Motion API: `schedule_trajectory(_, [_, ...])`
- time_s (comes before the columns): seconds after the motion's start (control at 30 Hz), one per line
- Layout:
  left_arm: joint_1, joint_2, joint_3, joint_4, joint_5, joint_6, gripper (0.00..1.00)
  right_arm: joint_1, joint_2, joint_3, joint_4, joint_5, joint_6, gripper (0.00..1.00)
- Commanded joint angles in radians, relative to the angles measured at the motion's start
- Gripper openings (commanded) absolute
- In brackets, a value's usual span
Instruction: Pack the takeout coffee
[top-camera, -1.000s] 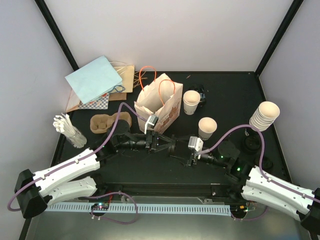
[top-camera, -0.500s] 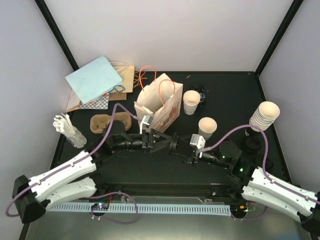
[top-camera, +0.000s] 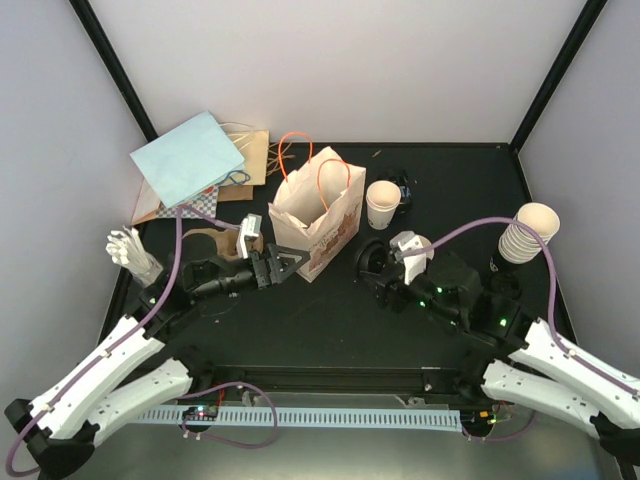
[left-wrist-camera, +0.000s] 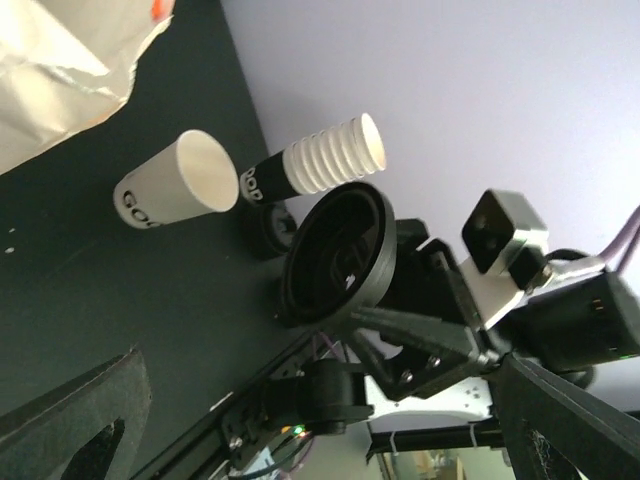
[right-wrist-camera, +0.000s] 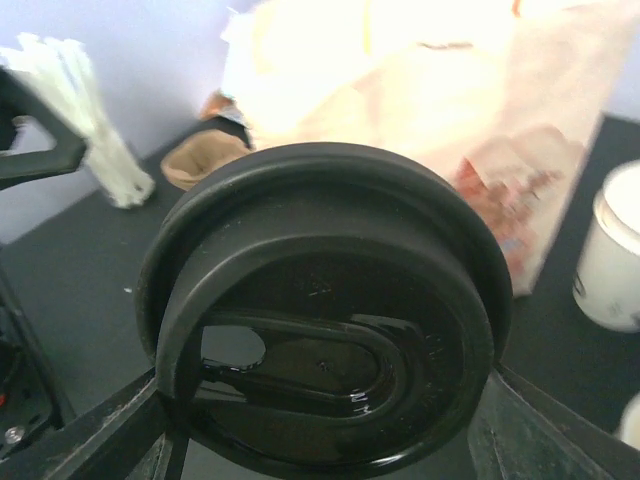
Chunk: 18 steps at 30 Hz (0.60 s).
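Observation:
A round black lid (right-wrist-camera: 325, 310) fills the right wrist view, and my right gripper (top-camera: 371, 266) is shut on its rim. The left wrist view shows the same lid (left-wrist-camera: 335, 250) at a slant in the right arm's fingers. My left gripper (top-camera: 286, 266) stands open and empty, to the left of the lid, in front of the paper bag (top-camera: 315, 215). A lidless takeout coffee cup (top-camera: 383, 203) stands right of the bag; the left wrist view has the other, nearer cup (left-wrist-camera: 180, 185). The rim of this second cup (right-wrist-camera: 630, 420) shows low at the right.
A stack of paper cups (top-camera: 527, 232) stands at the right. The brown pulp tray (top-camera: 205, 243) lies left of the bag, partly under my left arm. A holder of white stirrers (top-camera: 130, 250) is at the far left. Blue and brown bags (top-camera: 190, 158) lie at the back left.
My left gripper has opened, let go of the lid and drawn back to the left. My right gripper has taken over the lid and moved it a little back and to the right.

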Motion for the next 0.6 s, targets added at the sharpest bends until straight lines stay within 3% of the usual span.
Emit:
schedule_trajectory(0.0, [0.006,0.012,0.009,-0.081,-0.019,0.061,0.97,0.001,0.072,0.114,-0.285,0.163,0.173,0.68])
schedule_trajectory(0.23, [0.006,0.024,-0.01,-0.085,-0.022,0.103,0.97,-0.059,0.341,0.344,-0.6,0.176,0.206,0.68])
schedule_trajectory(0.57, [0.005,0.041,-0.016,-0.122,0.008,0.145,0.97,-0.281,0.517,0.453,-0.704,0.067,0.132,0.68])
